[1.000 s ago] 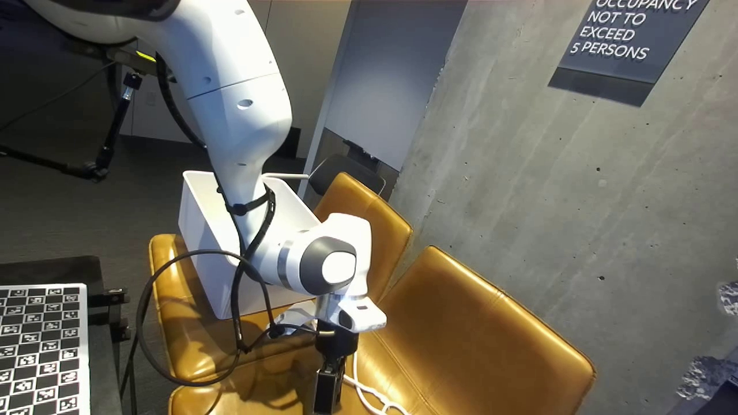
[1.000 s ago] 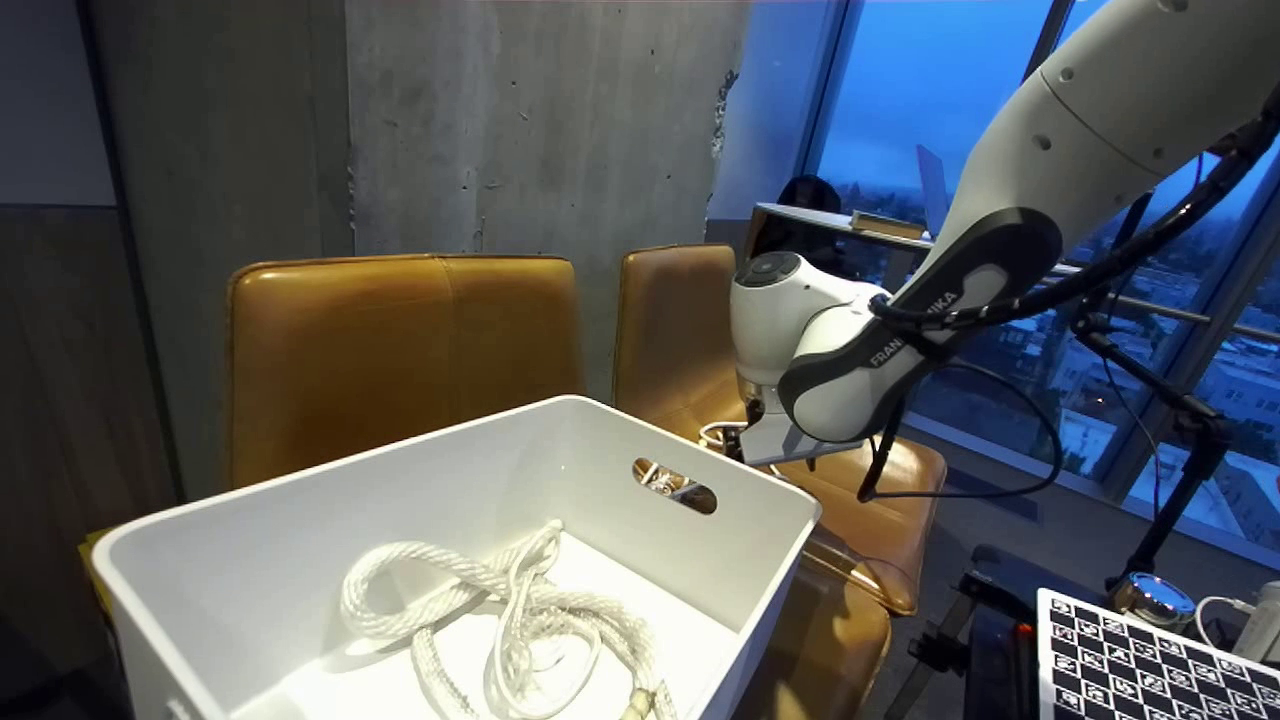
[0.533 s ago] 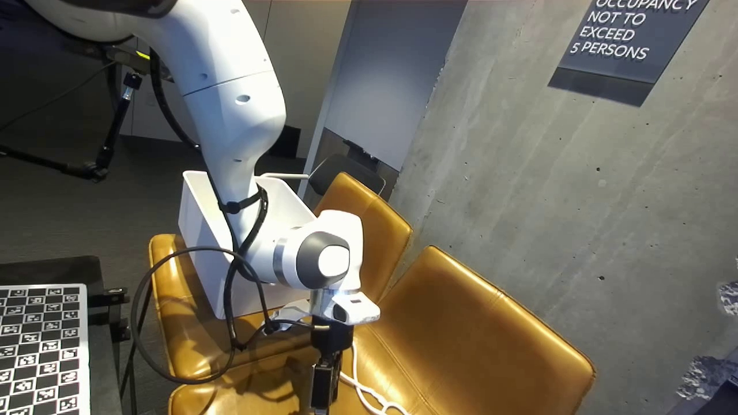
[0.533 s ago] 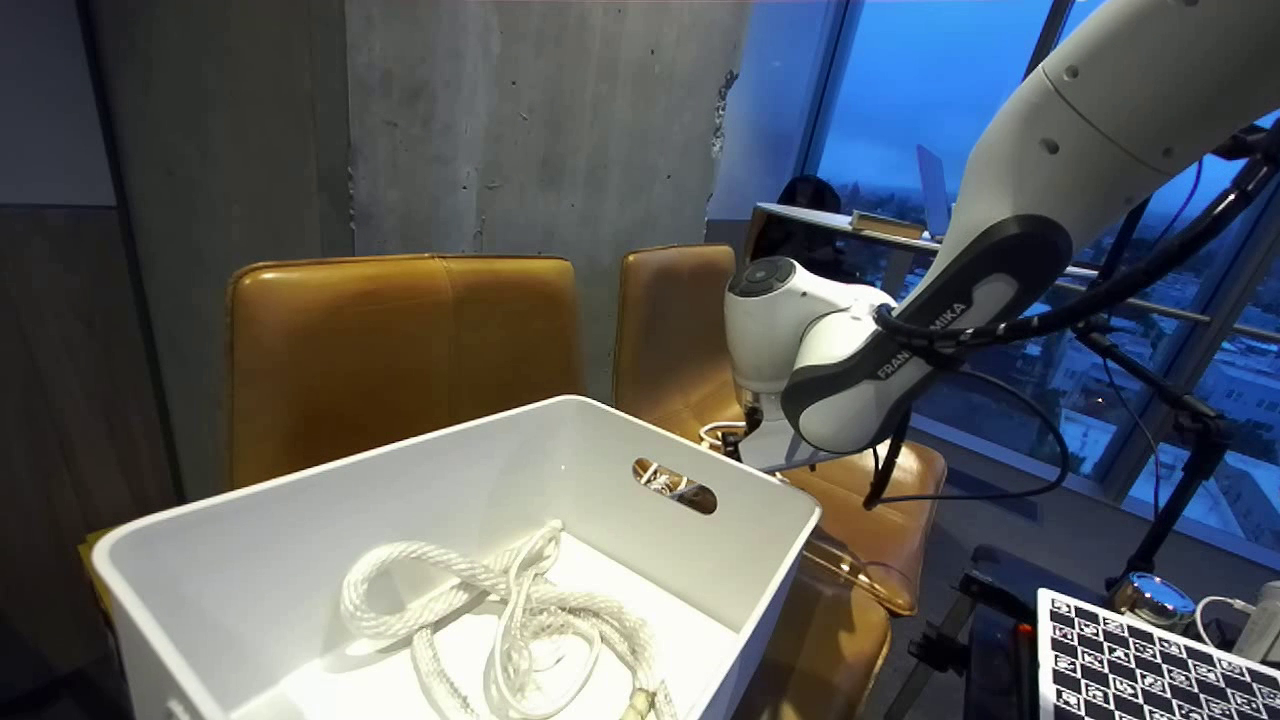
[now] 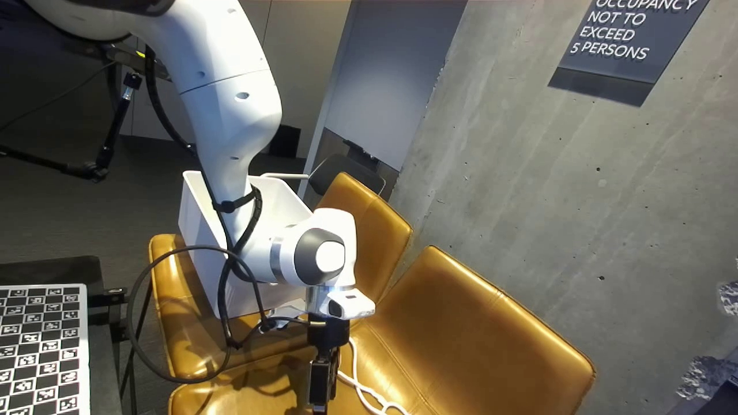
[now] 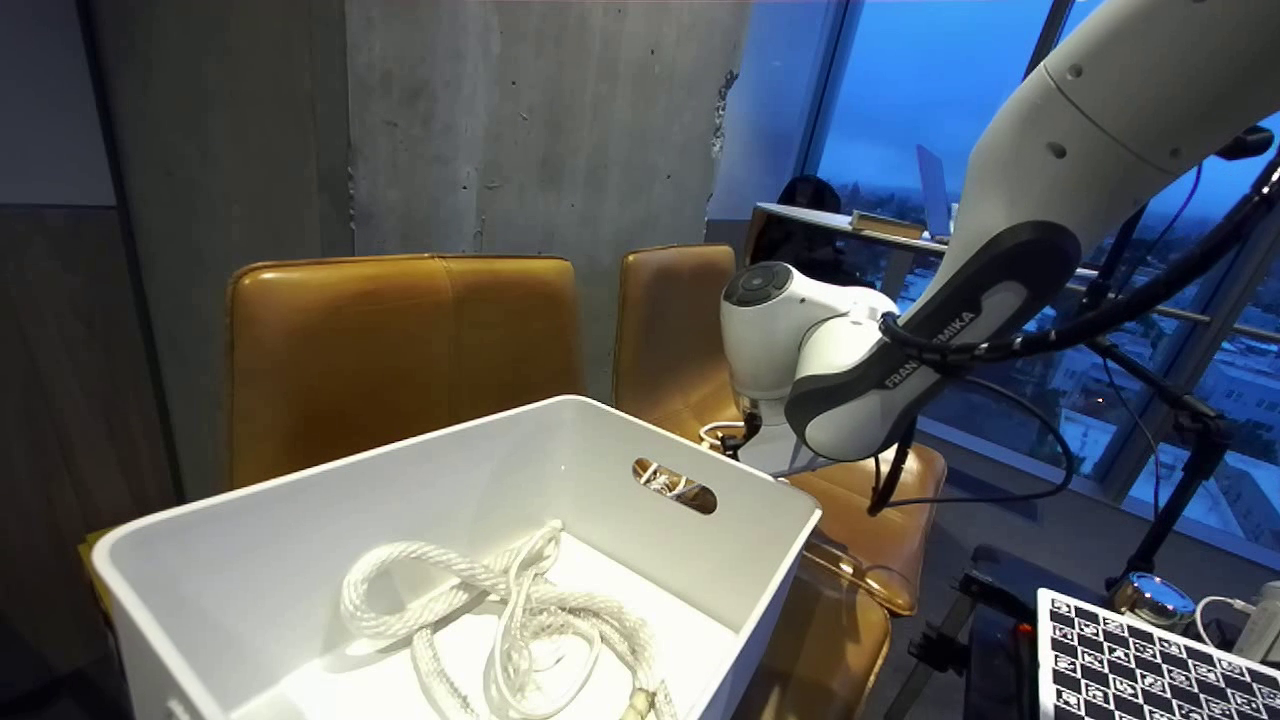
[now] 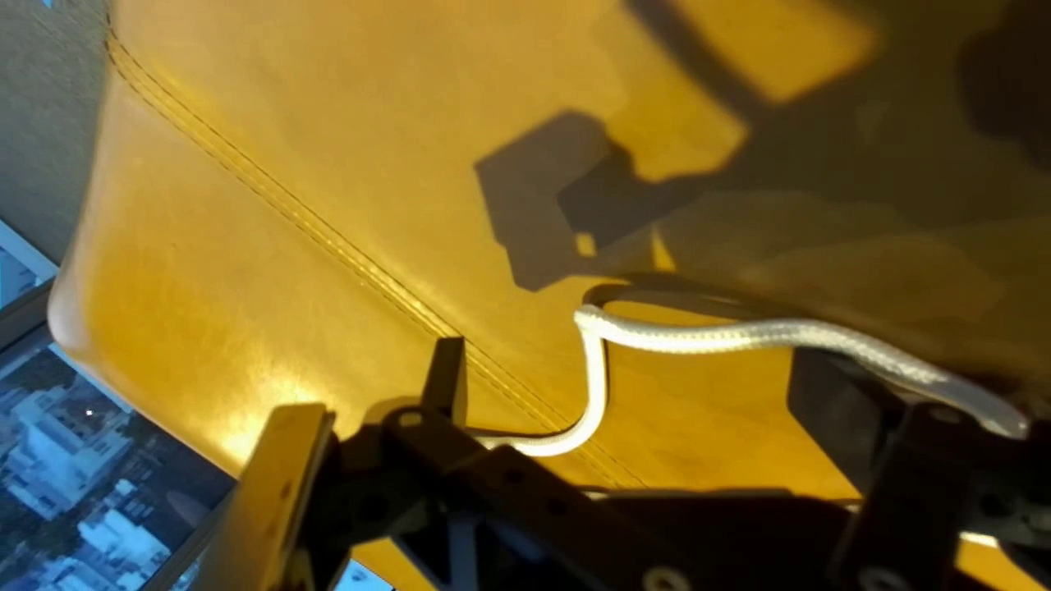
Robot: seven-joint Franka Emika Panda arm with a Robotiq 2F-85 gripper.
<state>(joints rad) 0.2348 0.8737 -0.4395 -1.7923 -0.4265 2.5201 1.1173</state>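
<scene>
As seen in both exterior views: grey concrete wall point(image 5: 553, 196), backdrop to the rest; before it, jointed white robot arm point(image 5: 230, 104), bent down over tan leather chair point(image 5: 478, 340). Alongside, matching tan leather chair point(image 6: 400, 350), bearing deep white rectangular plastic bin point(image 6: 590, 480), w/ thick white braided rope point(image 6: 430, 557) looped loosely inside. Beneath the arm's wrist, black two-finger gripper point(image 7: 628, 382), w/ jaws spread wide & nothing pinched. Smallest: thin white braided cord point(image 7: 706, 338), on the seat below the gripper, sharply bent abt. mid-gap, crossing btwn the fingers point(image 7: 447, 373); touching either finger or not: can't tell. Part of the cord prob. raised off the leather, judging by its detached shadow point(image 7: 706, 300).

Technique, as a judgement: keep jaws astride the cord; if lowering, go slowly & squarely, w/o digging fingertips into the soft leather; favour the smoother run over the sharp bend; before closing, check for slack under a fingertip; then pinch evenly, w/ cord well up btwn the pads vs. at the extreme tips.
</scene>
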